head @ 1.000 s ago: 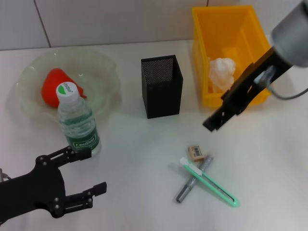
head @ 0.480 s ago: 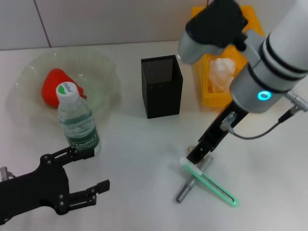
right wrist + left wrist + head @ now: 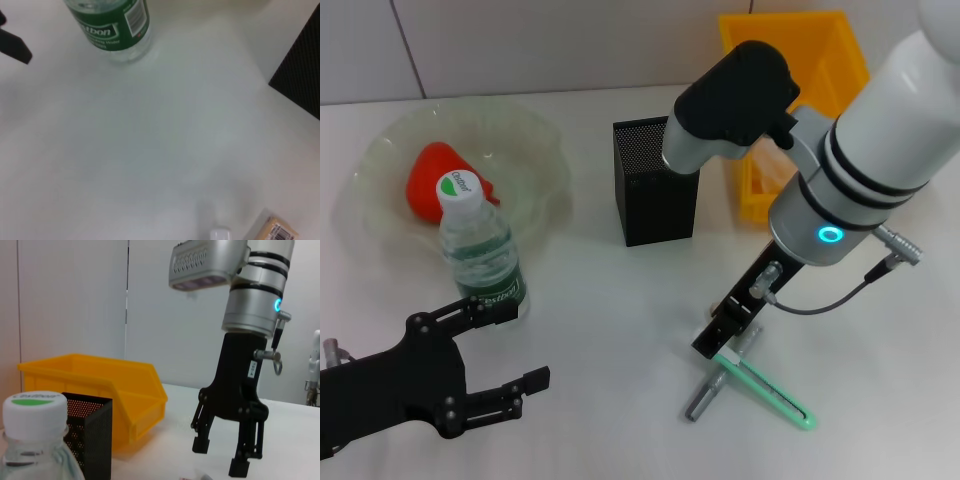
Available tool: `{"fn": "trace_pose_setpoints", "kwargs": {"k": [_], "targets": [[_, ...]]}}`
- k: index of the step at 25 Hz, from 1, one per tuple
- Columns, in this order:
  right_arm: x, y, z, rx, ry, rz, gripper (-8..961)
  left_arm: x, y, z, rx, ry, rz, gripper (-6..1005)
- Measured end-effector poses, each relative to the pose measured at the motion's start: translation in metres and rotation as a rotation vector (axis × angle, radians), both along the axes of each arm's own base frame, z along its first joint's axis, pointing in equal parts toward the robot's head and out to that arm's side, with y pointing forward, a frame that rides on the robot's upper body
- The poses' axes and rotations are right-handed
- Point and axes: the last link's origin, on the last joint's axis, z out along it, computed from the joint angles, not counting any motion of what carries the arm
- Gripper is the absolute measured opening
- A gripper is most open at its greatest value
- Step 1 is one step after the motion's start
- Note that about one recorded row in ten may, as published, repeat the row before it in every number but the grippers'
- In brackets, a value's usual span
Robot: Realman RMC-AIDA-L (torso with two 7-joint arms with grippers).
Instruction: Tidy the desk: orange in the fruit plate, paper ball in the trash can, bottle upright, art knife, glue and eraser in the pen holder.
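1. My right gripper [image 3: 227, 457] hangs low over the desk with its fingers apart, nothing between them. The eraser [image 3: 278, 231] lies just under it, beside the white end of the green art knife [image 3: 765, 385], which crosses a grey pen-shaped stick [image 3: 712, 385] I take for the glue.
2. Risk as I judge it: closing here could catch the knife tip with the eraser, or nudge the eraser aside.
3. The pen holder [image 3: 656, 180] stands well behind the gripper.
4. From the head camera my arm hides the eraser and the paper ball.
5. My left gripper [image 3: 495, 350] idles open beside the upright bottle [image 3: 480, 255].
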Motion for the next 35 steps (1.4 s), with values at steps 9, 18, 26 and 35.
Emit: {"fn": "trace_pose_setpoints", "kwargs": {"k": [9,18,26,35], "targets": [[0.006,0.001,-0.011,-0.001,-0.006,-0.001,786,0.000,0.000,0.000,-0.001,0.000,0.003,813],[0.008,0.000,-0.019,-0.008,-0.016,0.002,775,0.000,0.000,-0.001,-0.002,-0.001,0.003,813],[0.006,0.000,-0.022,-0.014,0.004,-0.003,765,0.000,0.000,-0.001,-0.001,-0.001,0.003,813],[0.009,0.000,-0.023,-0.015,0.003,-0.010,715,0.000,0.000,0.000,-0.002,-0.002,0.000,813]]}}
